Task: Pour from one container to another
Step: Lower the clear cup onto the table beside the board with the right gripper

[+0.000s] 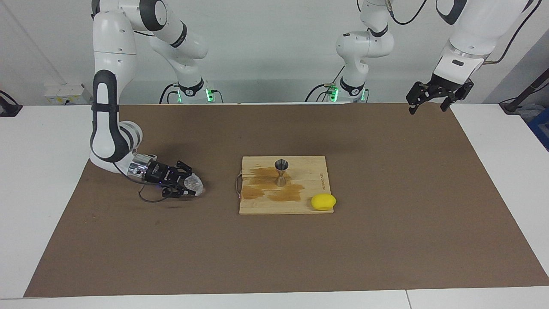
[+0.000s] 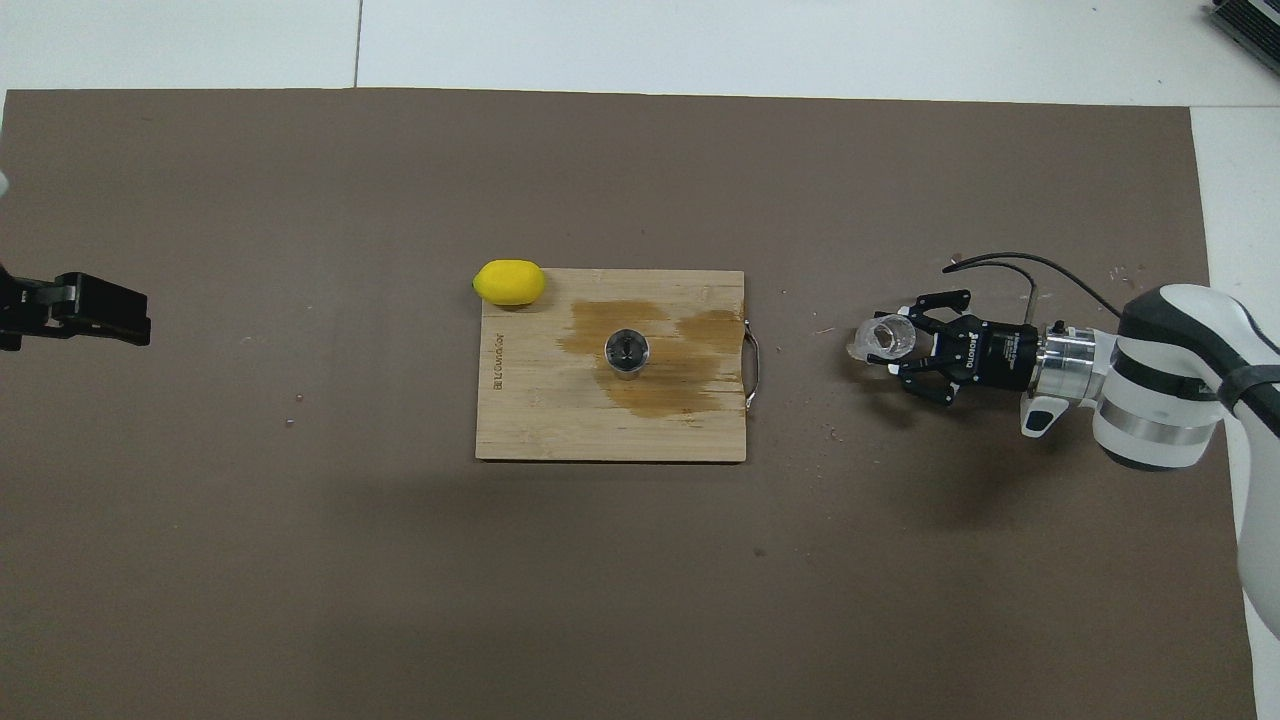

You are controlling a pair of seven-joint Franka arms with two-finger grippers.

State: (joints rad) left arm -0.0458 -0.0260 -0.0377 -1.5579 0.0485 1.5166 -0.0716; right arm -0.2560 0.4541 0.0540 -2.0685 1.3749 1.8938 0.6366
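The lemon (image 1: 323,202) is sitting on the cutting board (image 1: 300,201) with the upright jigger (image 1: 281,171). Toward its own end, the right gripper (image 1: 185,186) is pinching the glass cup (image 1: 192,183) low over the mat; the left gripper (image 1: 438,95), spread, is waiting aloft.

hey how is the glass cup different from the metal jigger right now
The glass cup is clear with thick walls; the jigger is silver metal, pinched at a narrow waist. The cup sits between the right gripper's fingers over the brown mat, toward the right arm's end of the table; the jigger stands free and upright on the stained cutting board. The left gripper waits in the air. Both are small open-topped vessels.
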